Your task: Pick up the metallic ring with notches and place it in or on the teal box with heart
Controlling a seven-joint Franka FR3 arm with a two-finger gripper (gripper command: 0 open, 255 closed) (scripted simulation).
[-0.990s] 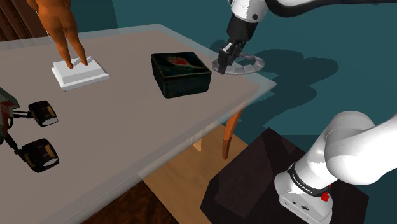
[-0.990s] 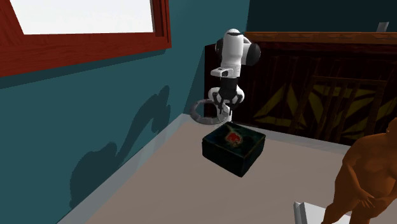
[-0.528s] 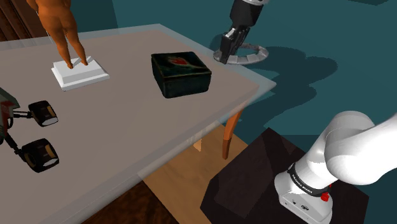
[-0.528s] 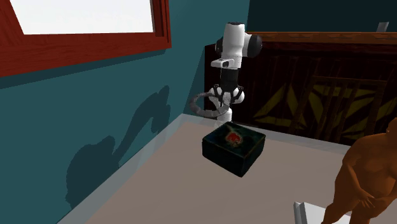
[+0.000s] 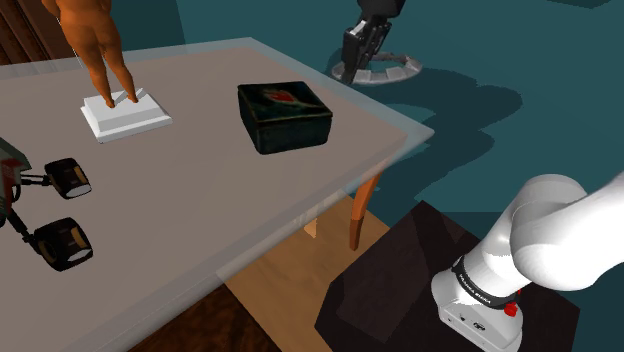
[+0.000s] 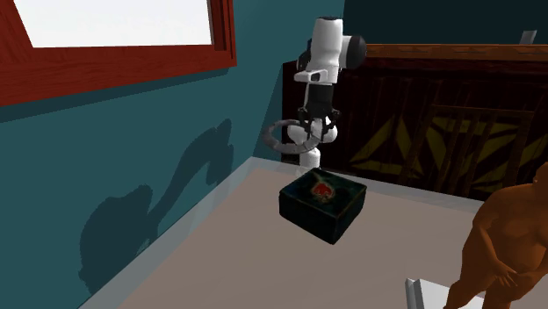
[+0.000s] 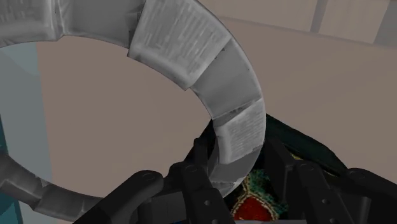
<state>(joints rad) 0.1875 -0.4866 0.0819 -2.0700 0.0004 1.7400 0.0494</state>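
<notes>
The notched grey ring [image 5: 392, 74] hangs in the air above the table near its far edge, level, with my gripper [image 5: 361, 42] shut on its rim. In the second exterior view the ring [image 6: 270, 140] sticks out to the left of the gripper [image 6: 314, 132], above and behind the dark teal box [image 6: 321, 204]. The box [image 5: 285, 115] has a red heart on its lid and sits on the table, toward the shoulder view's left of the ring. Seen from the wrist, the ring's segments [image 7: 222, 83] arc up from the gripper [image 7: 222, 184], and the heart box [image 7: 257, 205] lies below.
An orange figure [image 5: 95, 45] stands on a white base [image 5: 125, 112] at the table's [image 5: 200, 200] far left. Two black blocks [image 5: 62, 210] lie near the left edge. The arm's dark stand [image 5: 400, 290] is beside the table at the lower right.
The gripper has risen from the table's corner with the ring in its grasp. The ring now hangs well above the tabletop.
</notes>
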